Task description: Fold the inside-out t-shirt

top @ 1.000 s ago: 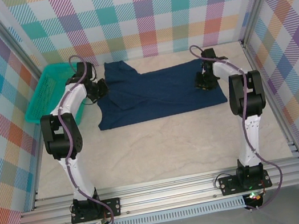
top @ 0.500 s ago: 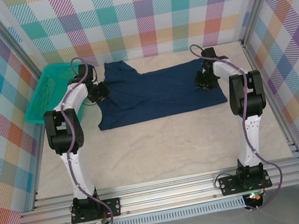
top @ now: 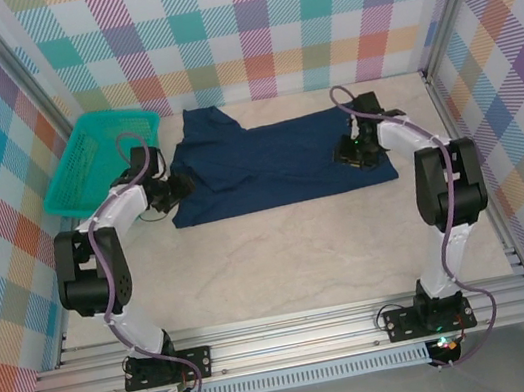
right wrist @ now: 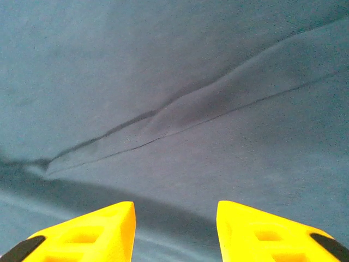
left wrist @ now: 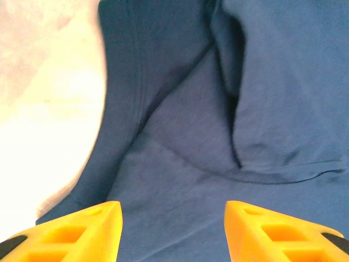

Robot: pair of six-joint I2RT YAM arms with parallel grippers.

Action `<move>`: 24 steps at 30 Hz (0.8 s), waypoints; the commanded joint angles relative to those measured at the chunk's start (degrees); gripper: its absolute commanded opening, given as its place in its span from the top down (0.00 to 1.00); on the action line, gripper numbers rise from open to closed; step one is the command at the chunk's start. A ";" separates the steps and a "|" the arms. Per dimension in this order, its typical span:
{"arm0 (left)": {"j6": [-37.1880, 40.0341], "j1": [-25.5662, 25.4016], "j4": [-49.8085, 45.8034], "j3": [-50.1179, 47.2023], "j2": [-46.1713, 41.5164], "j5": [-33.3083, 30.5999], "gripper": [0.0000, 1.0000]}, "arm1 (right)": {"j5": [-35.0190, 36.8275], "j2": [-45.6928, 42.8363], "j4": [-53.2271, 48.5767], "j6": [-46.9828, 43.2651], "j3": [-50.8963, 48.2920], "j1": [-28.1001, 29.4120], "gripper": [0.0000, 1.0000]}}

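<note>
The dark navy t-shirt (top: 271, 162) lies spread flat across the back of the table, one sleeve poking up at its far left. My left gripper (top: 179, 185) hovers at the shirt's left edge, open, its yellow fingers (left wrist: 76, 232) wide apart over creased cloth (left wrist: 185, 142) with nothing between them. My right gripper (top: 349, 152) sits over the shirt's right part, also open. In the right wrist view its fingers (right wrist: 272, 232) frame smooth cloth (right wrist: 180, 120) crossed by a long diagonal fold.
A teal mesh basket (top: 94, 165) stands at the back left, close behind my left arm. Bare beige table (top: 272, 255) stretches in front of the shirt. Checked walls enclose the back and both sides.
My left arm has swung down and toward the near side, bringing its gripper lower along the shirt's left edge. My right gripper has shifted slightly left over the shirt.
</note>
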 commanded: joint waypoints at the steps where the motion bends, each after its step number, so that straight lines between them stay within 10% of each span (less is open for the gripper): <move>1: 2.32 0.60 2.35 -1.79 1.46 -1.48 0.49 | -4.29 -0.96 2.59 -3.70 0.86 6.37 0.56; 13: 4.25 1.00 3.40 -3.78 4.05 -1.30 0.63 | -6.14 6.61 13.37 -23.58 10.86 27.08 0.47; 24: 4.03 1.16 4.36 -5.40 4.06 0.73 0.77 | -2.73 22.45 8.23 -37.55 30.91 31.42 0.44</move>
